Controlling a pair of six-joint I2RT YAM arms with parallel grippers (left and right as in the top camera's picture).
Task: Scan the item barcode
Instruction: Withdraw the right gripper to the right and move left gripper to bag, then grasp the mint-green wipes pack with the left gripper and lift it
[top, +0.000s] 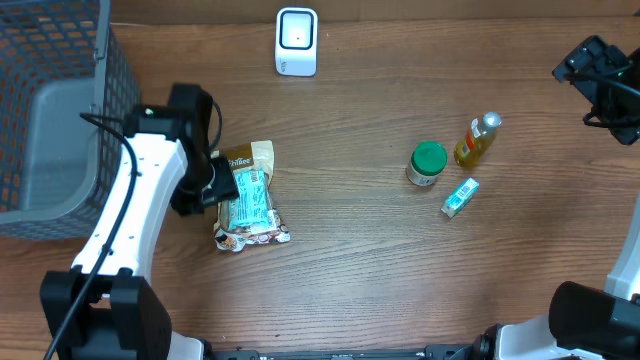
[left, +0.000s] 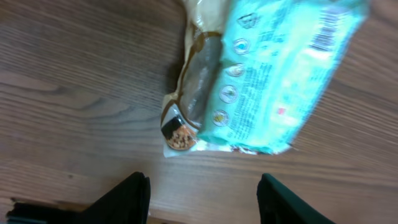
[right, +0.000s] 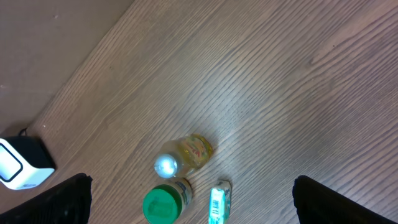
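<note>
From the middle of the table (top: 340, 270), wood runs open toward 6 and up to the scanner (top: 296, 42) at 12. At 3 the jar (top: 428, 163), bottle (top: 478, 140) and box (top: 460, 197) crowd together, with narrow gaps between. At 9 lie the packets (top: 250, 200), with the left arm (top: 140, 200) beyond them. The basket (top: 60, 120) walls off 10.

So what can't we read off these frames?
- barcode on teal packet: left wrist view, blurred, near top edge.
- brown packet: overhead, partly under the teal one.
- left claw: overhead, mostly hidden by its own wrist; wrist view, bottom edge crops it.
- small box print: overhead, too small.
</note>
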